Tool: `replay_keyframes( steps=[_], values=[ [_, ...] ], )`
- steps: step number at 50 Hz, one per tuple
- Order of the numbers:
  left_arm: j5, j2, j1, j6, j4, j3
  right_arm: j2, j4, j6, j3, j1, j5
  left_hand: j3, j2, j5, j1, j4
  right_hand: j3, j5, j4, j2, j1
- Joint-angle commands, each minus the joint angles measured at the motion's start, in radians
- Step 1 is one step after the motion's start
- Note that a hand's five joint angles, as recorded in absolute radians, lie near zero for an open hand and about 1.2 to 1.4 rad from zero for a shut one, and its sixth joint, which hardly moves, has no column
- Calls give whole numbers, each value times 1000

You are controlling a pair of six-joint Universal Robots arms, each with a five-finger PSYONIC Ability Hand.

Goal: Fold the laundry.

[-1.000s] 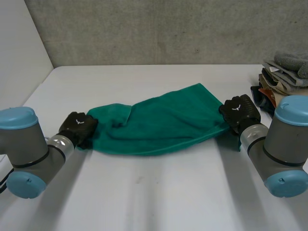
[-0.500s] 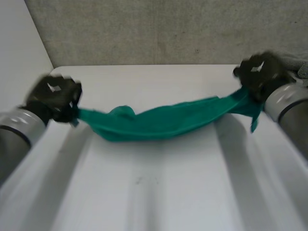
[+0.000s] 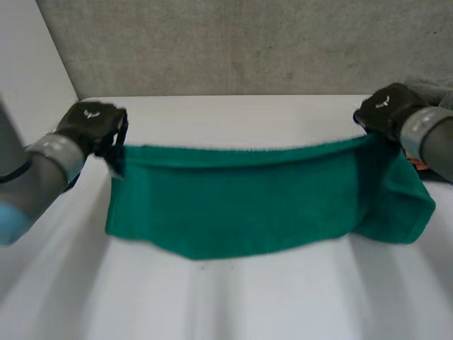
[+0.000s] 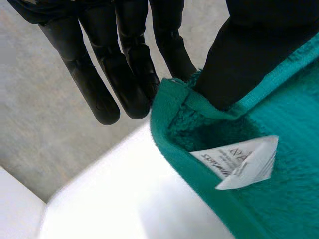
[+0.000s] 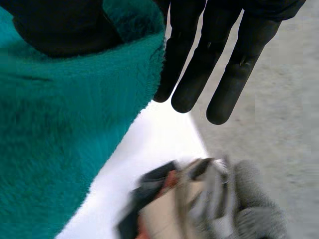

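Towel point(image 3: 248, 205): green cloth, short fleecy pile, matt; the hem is a flatter woven band.
Label point(image 4: 239, 162) at the towel's corner: white, thin, creased, printed; paper or woven tape, cannot tell.
Left hand point(image 3: 88, 124), right hand point(image 3: 386, 110): black, smooth, faintly glossy, plastic-like.
Tabletop point(image 3: 233, 297): white, smooth, low sheen.
Wall point(image 3: 248, 42), 12 o'clock: grey, rough, mottled, concrete-like.
Stacked garments point(image 5: 256, 199), 3 o'clock: grey nubbly knit uppermost, matt.

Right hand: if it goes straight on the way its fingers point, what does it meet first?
Likely the clothes pile, which lies past the fingers of the right hand. Depth is unclear, so it might pass above the pile.
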Motion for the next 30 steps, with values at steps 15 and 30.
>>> replay_keyframes(
  steps=[15,30],
  values=[
    [-147,-189,-60,-25,555,449,77,-988,144,-106,36,1,203,198,248,260,196,204,191,195,219,242],
    [-143,-157,-26,-13,512,-48,218,-595,149,133,23,-77,203,198,248,260,196,204,191,195,219,242]
  ],
)
